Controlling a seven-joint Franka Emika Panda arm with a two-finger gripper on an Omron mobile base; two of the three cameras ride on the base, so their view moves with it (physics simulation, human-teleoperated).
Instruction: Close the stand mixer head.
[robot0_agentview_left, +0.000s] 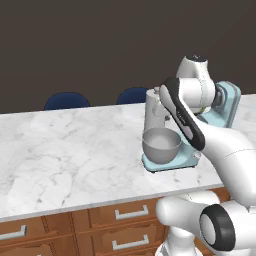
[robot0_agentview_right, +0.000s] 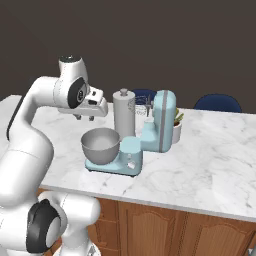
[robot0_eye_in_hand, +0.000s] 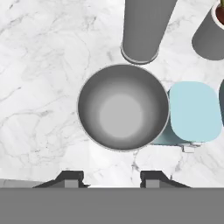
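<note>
Hand (robot0_agentview_right: 84, 118): fingers spread, empty, hovering above the mixing bowl (robot0_agentview_right: 100, 145).
Stand mixer head (robot0_agentview_right: 164, 120): tilted up beyond the bowl.
Advice: press its raised end down gently.

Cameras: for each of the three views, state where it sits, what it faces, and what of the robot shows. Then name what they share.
Left base view: behind the arm's left, looking forward and down at the counter; arm at lower right.
Right base view: behind its right; arm at lower left, gripper above the silver bowl, stand mixer head tilted up.
Hand view: looks straight down into the bowl; fingertips at bottom.
Shared: bowl, paper-towel holder.
</note>
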